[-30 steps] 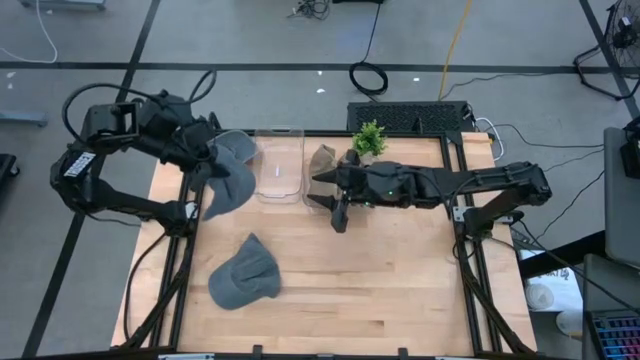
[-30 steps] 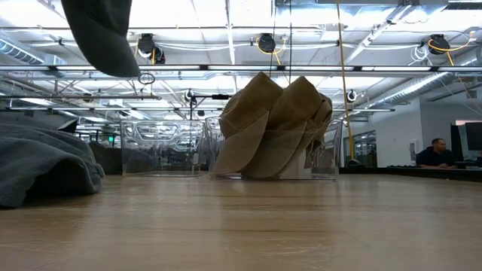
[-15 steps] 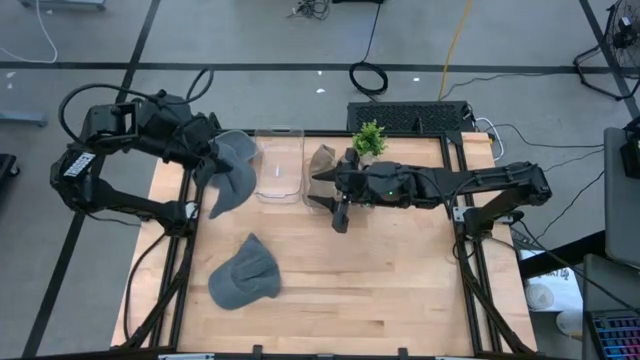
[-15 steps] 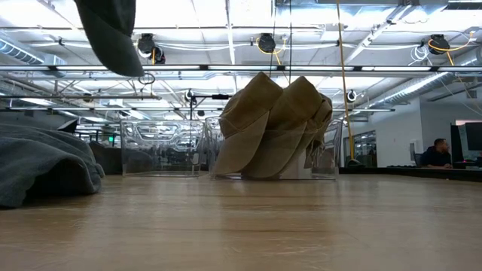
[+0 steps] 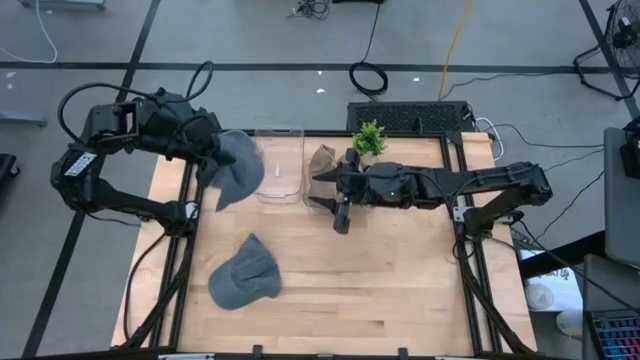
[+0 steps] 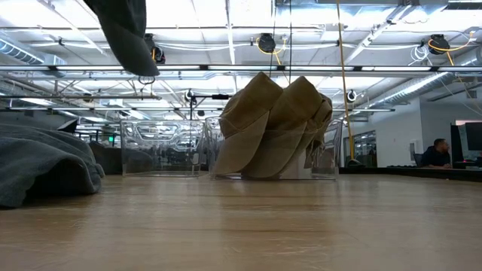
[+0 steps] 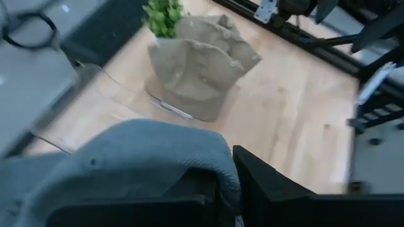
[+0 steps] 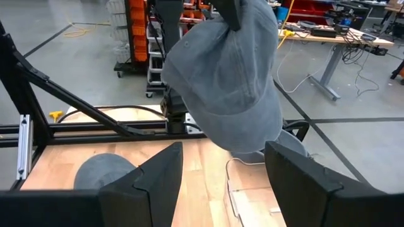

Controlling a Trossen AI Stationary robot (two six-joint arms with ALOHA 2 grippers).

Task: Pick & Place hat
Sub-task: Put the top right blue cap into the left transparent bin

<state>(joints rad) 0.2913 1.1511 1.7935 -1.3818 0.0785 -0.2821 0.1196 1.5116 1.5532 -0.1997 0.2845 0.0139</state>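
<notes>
My left tool is clamped on a grey hat, holding it in the air beside the clear bin at the desk's far edge. My right tool hangs spread and empty near the tan hats. A second grey hat lies on the desk.

Wooden bench, black-framed. Small green potted plant at its far edge, right of centre. Black keyboard-like unit on the floor just beyond the plant. Coiled black cable farther off. A seated person at far right of the room.
</notes>
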